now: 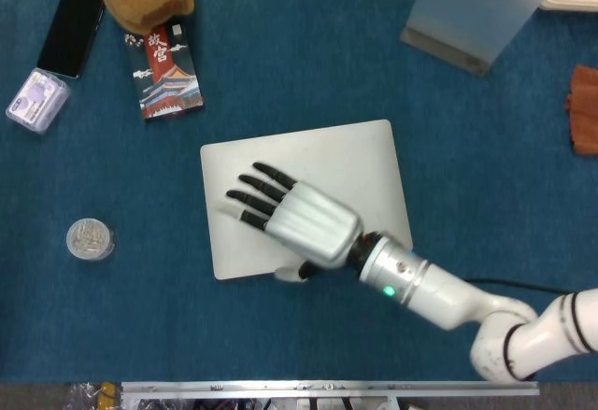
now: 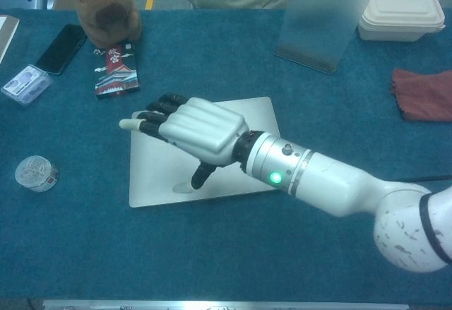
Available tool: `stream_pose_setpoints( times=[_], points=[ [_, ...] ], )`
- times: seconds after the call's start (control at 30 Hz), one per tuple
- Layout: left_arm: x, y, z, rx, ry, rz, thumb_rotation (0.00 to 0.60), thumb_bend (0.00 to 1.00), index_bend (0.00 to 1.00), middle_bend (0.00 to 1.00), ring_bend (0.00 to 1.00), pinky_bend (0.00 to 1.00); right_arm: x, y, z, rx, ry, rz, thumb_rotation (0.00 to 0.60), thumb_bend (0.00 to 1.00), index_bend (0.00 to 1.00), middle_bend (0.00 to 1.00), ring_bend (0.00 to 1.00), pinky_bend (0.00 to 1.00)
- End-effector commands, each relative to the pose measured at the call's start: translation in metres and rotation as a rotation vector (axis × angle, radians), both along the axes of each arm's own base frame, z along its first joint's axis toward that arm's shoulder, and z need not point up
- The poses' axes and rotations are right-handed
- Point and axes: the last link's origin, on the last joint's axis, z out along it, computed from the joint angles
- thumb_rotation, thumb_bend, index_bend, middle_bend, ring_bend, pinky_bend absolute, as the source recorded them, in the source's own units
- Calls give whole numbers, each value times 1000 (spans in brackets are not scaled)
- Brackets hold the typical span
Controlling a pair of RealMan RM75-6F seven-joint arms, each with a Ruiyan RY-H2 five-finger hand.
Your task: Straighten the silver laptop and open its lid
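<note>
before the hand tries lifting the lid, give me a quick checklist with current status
1. Lid shut and ready to lift: ok, the silver laptop lies flat and closed.
2. Laptop squared to the table edge: not ok, it sits slightly rotated.
3. Right hand free: ok, fingers spread, holding nothing, over the lid's left half.
4. Thumb at the front edge: ok in the head view; actual contact cannot tell.
5. Left hand available to steady the base: cannot tell, not in either view.
6. Room behind the lid: ok, the booklet lies apart.
</note>
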Motion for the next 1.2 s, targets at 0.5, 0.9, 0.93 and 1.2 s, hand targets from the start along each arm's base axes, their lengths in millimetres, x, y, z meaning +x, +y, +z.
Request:
stream_pose_setpoints(
  times=[0.5, 0.9, 0.93, 1.2],
  points=[
    [-9, -4, 0, -4, -7, 11, 600, 340, 126, 135, 99, 86, 8, 27, -54, -45, 77, 54, 462, 153, 0, 90, 0, 37],
    [-13, -3, -1, -7, -10, 18, 600, 340, 125, 135, 99, 86, 8, 25, -77, -86, 100, 61, 463, 171, 0, 89, 0, 37],
    [-13, -2, -1, -6, -11, 19, 600, 339, 125, 135, 99, 86, 8, 24, -79, -88, 102, 60, 463, 176, 0, 89, 0, 37],
    [-17, -2, -1, -7, -16, 25, 600, 340, 125, 135, 99, 87, 11, 19, -87, -104, 99, 50, 465, 188, 0, 88, 0, 37]
  ],
)
